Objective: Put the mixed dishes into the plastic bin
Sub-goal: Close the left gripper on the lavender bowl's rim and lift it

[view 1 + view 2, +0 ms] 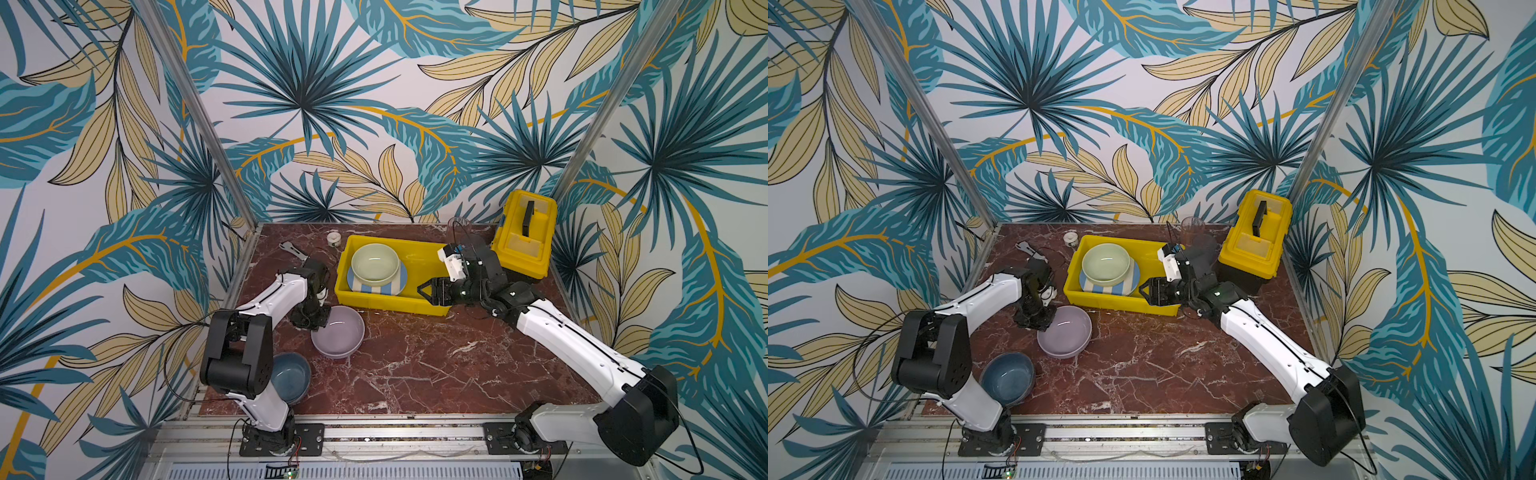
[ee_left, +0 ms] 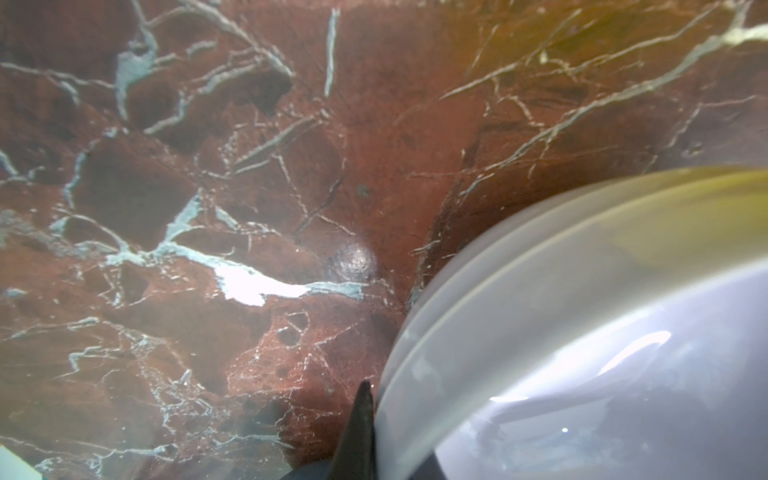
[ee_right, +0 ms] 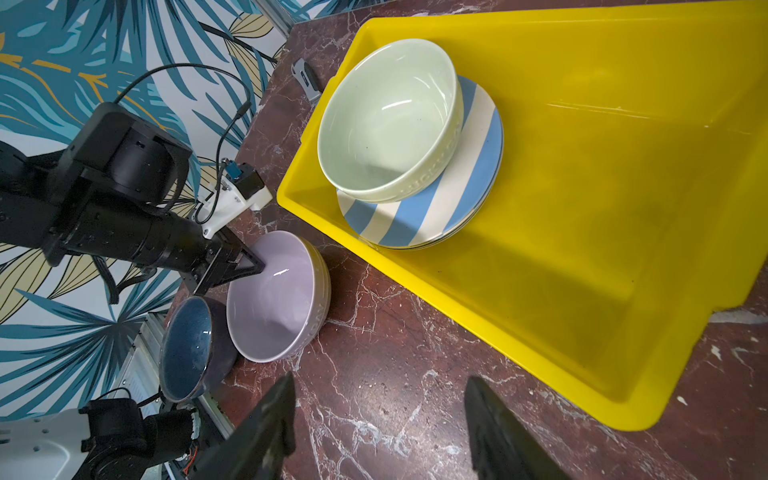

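The yellow plastic bin [image 1: 390,309] [image 1: 1113,305] [image 3: 582,208] holds a pale green bowl [image 1: 375,262] [image 3: 386,120] standing on a blue-and-cream striped plate [image 1: 374,287] [image 3: 415,216]. On the table in front of the bin is a lilac bowl [image 1: 338,336] [image 1: 1065,332] [image 2: 582,332] [image 3: 270,299]. My left gripper [image 1: 318,328] [image 2: 382,399] [image 3: 253,266] is shut on its rim, one finger outside the wall. A blue bowl [image 1: 291,376] [image 3: 187,345] sits nearer the front left. My right gripper [image 1: 424,289] [image 3: 380,390] hangs open and empty by the bin's front right corner. A clear tumbler [image 1: 1192,230] stands behind the bin.
A yellow toolbox [image 1: 525,232] with a black handle stands at the back right beside the bin. A metal wrench [image 1: 293,250] and a small white tape roll [image 1: 333,239] lie at the back left. The left arm's elbow is out to the left of the blue bowl.
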